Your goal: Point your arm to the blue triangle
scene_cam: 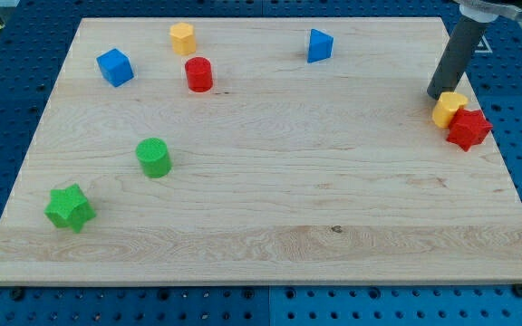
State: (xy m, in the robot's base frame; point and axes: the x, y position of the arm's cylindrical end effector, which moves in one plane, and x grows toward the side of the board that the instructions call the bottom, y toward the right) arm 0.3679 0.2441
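My tip [439, 93] rests at the counter's [270, 217] far right edge, touching the yellow block [449, 108] beside the red star [468, 129]. There is no hand. The blue triangle [319, 44] sits far, well left. Slide left and slightly farther, stopping just short without nudging it.

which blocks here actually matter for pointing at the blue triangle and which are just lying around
Belongs to the job:
blue triangle, near the view's top
my tip, at the view's right, just above the yellow heart

Just lying about:
blue cube
yellow hexagon block
red cylinder
green cylinder
green star
yellow heart
red star
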